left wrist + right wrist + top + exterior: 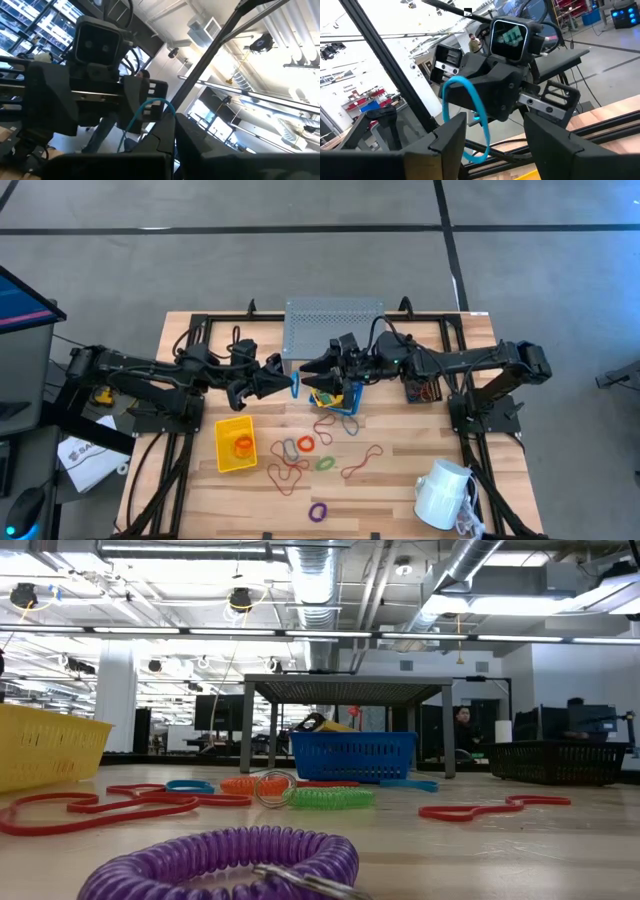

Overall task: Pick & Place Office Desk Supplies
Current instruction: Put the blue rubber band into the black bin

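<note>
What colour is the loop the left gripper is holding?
Blue loop; left gripper grips it, best in the right wrist view.

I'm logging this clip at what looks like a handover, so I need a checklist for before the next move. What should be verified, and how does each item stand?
1. Left hand grips the blue loop: ok, it is shut on the loop.
2. Right hand is open to receive: ok, its fingers stand apart, with the loop just ahead of their tips.
3. Right hand has closed on the loop: not ok, not yet done.
4. Loop hangs free of cables and frame: cannot tell.
5. Blue bin is near the hands: not ok, it is on the table well below them.
6. Yellow bin is out of the way: ok, it is nearer the table's front.
</note>
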